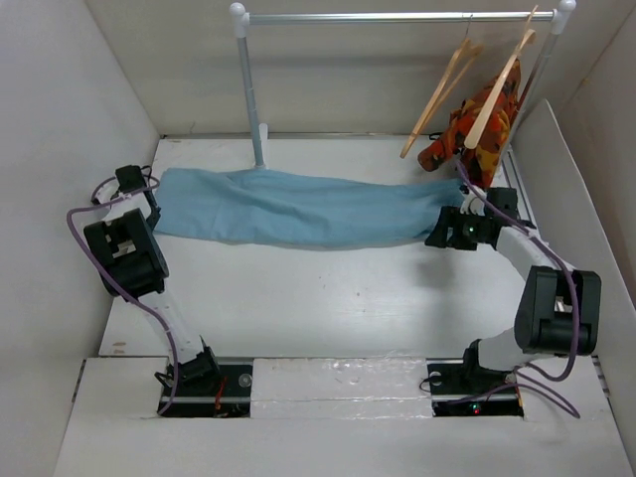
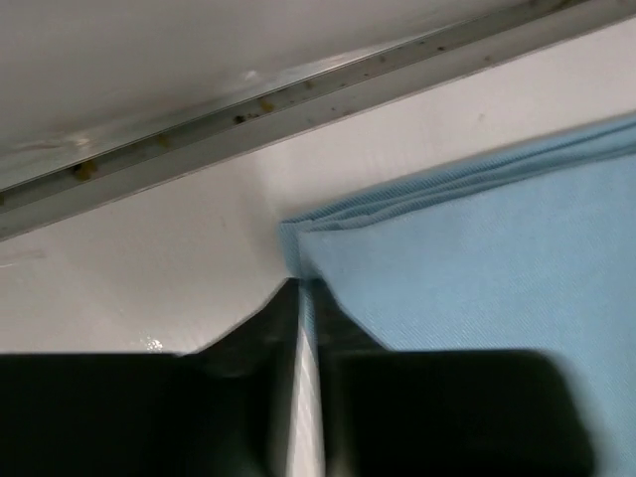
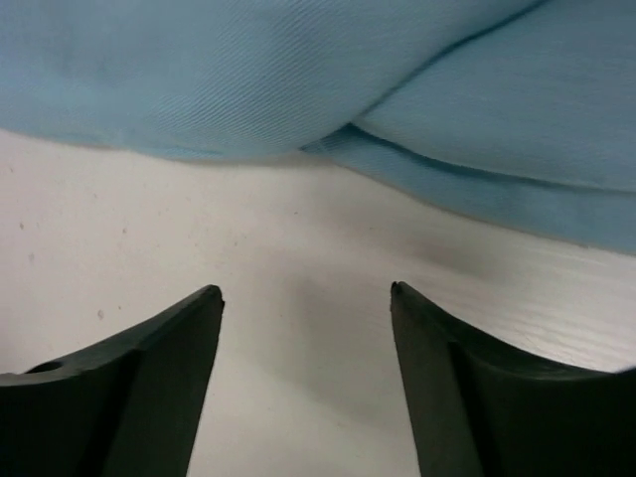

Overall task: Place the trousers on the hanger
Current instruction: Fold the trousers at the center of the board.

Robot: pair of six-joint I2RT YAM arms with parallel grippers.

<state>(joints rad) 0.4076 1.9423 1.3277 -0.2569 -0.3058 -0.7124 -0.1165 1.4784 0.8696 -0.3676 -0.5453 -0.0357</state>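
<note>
The light-blue trousers (image 1: pixel 298 209) lie flat across the table, left to right. My left gripper (image 1: pixel 152 199) is at their left end. In the left wrist view it (image 2: pixel 306 288) is nearly shut at the corner edge of the trousers (image 2: pixel 477 268), with no cloth held between the jaws. My right gripper (image 1: pixel 439 232) is at their right end. In the right wrist view it (image 3: pixel 306 290) is open and empty, fingertips low over the bare table, with the trousers (image 3: pixel 248 70) just ahead of them. The bare wooden hanger (image 1: pixel 439 97) hangs on the rail at the back right.
A metal clothes rail (image 1: pixel 397 17) on a post (image 1: pixel 248 89) spans the back. A second wooden hanger with an orange-red patterned garment (image 1: pixel 489 124) hangs beside the bare one, just behind my right gripper. White walls close in on the left, back and right.
</note>
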